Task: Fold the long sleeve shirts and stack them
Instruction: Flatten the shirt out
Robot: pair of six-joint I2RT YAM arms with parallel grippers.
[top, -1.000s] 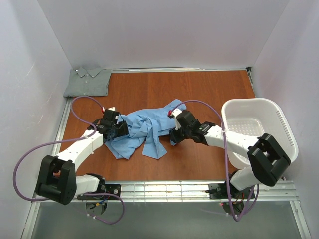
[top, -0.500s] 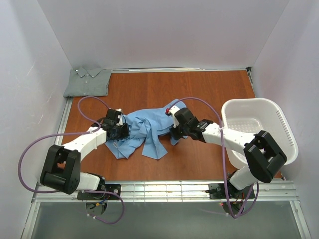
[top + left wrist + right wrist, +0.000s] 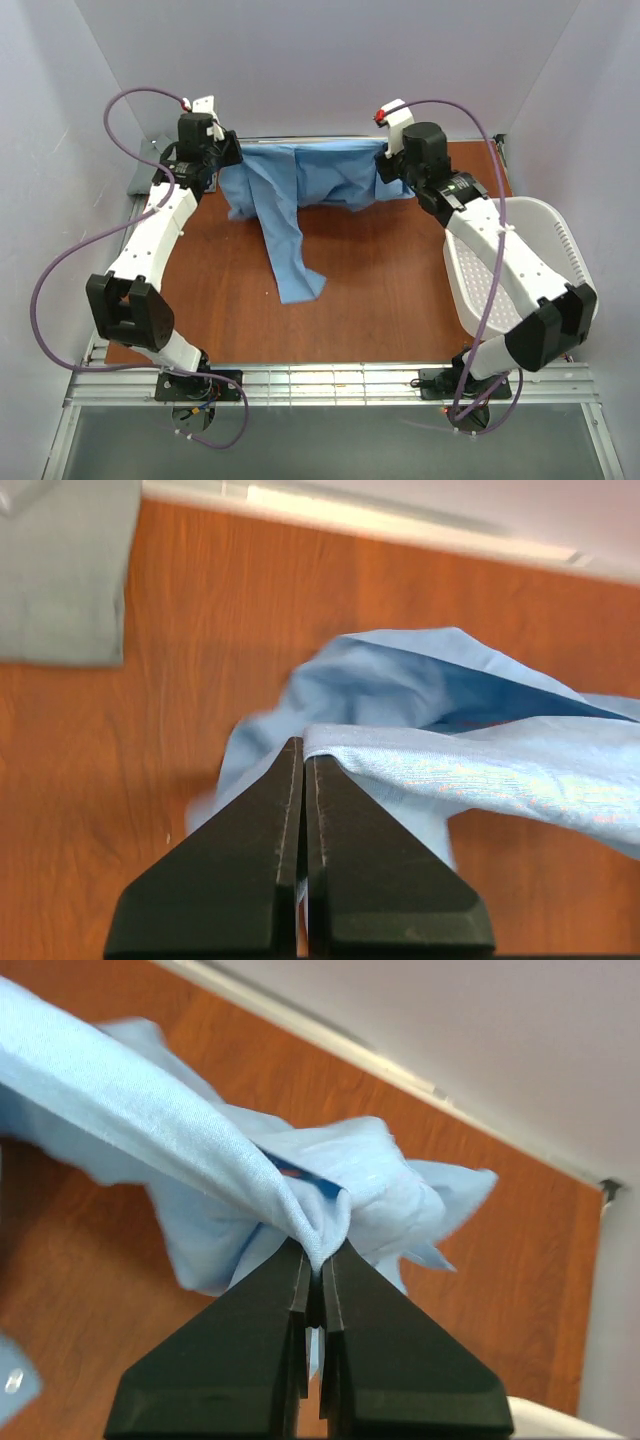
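Observation:
The light blue shirt (image 3: 300,185) hangs stretched in the air above the far part of the table, one sleeve trailing down onto the wood. My left gripper (image 3: 226,158) is shut on its left edge; in the left wrist view the cloth (image 3: 480,770) runs out from between the closed jaws (image 3: 303,745). My right gripper (image 3: 385,160) is shut on a bunched fold at the right edge (image 3: 330,1210), with its tips (image 3: 318,1252) pinching the cloth. The grey-green shirt (image 3: 60,570) lies folded in the far left corner, mostly hidden behind my left arm in the top view.
A white plastic laundry basket (image 3: 520,225) stands at the table's right edge, partly under my right arm. The brown wooden tabletop (image 3: 380,280) is ringed by white walls, with a metal rail along the near edge (image 3: 330,380).
Both grippers closed on the crumpled blue shirt at mid-table, then lifted it up and toward the far wall, spreading it between them. One sleeve now hangs down.

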